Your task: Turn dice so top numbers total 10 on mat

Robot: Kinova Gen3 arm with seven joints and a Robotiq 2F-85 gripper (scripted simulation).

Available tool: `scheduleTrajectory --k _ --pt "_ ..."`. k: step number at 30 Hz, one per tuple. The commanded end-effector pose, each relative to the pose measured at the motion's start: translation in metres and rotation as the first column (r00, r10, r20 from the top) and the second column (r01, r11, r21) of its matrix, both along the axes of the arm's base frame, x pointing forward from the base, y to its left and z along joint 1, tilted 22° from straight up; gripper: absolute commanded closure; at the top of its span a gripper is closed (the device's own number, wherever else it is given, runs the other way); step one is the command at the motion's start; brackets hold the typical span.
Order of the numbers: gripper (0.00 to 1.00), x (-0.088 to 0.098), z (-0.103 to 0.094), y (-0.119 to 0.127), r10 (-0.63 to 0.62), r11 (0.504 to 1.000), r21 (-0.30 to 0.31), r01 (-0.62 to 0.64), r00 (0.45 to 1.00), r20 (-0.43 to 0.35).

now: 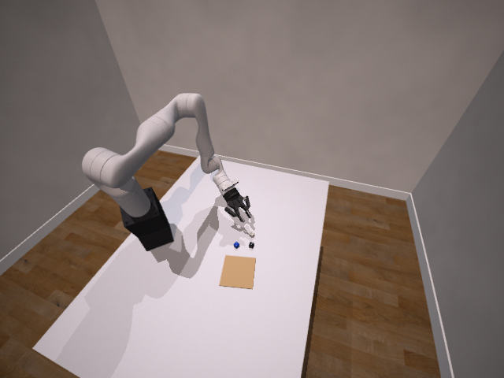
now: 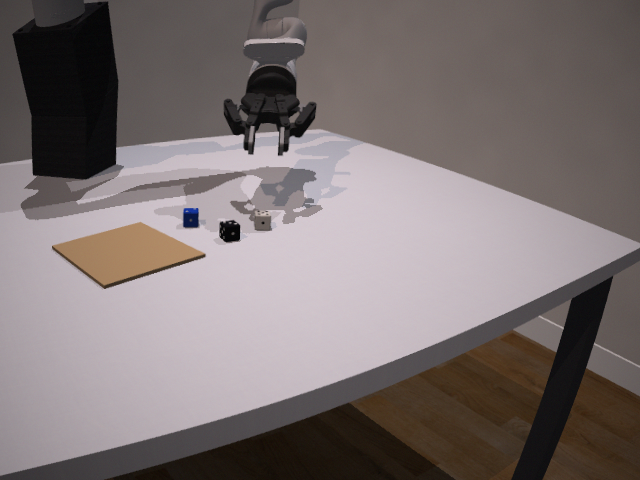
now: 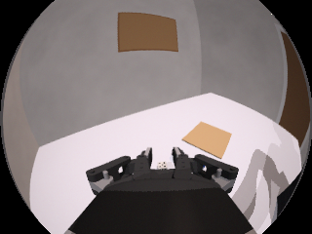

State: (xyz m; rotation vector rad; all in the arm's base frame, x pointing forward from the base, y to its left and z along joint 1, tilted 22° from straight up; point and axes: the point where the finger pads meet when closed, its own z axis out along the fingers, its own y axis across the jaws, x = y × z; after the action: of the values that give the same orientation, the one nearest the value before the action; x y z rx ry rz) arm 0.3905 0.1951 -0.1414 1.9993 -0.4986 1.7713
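My gripper [image 1: 246, 218] [image 2: 265, 152] [image 3: 162, 153] is partly open and empty, in the air above and behind the white die. The white die [image 1: 252, 235] [image 2: 262, 221] [image 3: 163, 166] lies flat on the table, several dark pips on top and one on a side. The black die [image 1: 251, 245] [image 2: 229, 230] lies close to it. The blue die [image 1: 236, 245] [image 2: 190, 218] lies a little apart. The tops of these two are too small to read surely. The tan mat [image 1: 238, 272] [image 2: 129, 253] [image 3: 209, 139] lies flat, with no die on it. The fingers mostly hide the blue and black dice in the wrist view.
The black arm base [image 1: 150, 227] [image 2: 72, 103] stands at the table's side, away from the dice. The white table [image 1: 276, 317] [image 2: 361, 310] has its edge beyond the black and white dice. Arm shadows fall around the dice.
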Motion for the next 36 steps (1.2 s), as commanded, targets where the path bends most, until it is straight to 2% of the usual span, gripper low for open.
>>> scheduleTrajectory --k 1,13,16,22,28,30,36 --pt "0.65 -0.001 0.0 0.003 0.005 1.0 0.0 -0.005 1.0 -0.013" --pt "0.65 0.001 0.003 0.002 0.002 0.999 0.033 0.0 0.998 -0.067" --pt "0.65 0.002 0.005 0.002 0.0 0.998 0.056 0.006 0.995 -0.104" --pt "0.65 0.006 0.012 0.0 0.0 0.993 0.119 0.025 0.978 -0.209" --pt "0.65 0.011 0.021 -0.003 0.012 0.978 0.201 0.063 0.937 -0.349" --pt "0.65 0.011 0.021 -0.003 0.012 0.978 0.201 0.063 0.937 -0.349" --pt "0.65 0.017 0.033 -0.005 0.054 0.943 0.307 0.128 0.851 -0.522"
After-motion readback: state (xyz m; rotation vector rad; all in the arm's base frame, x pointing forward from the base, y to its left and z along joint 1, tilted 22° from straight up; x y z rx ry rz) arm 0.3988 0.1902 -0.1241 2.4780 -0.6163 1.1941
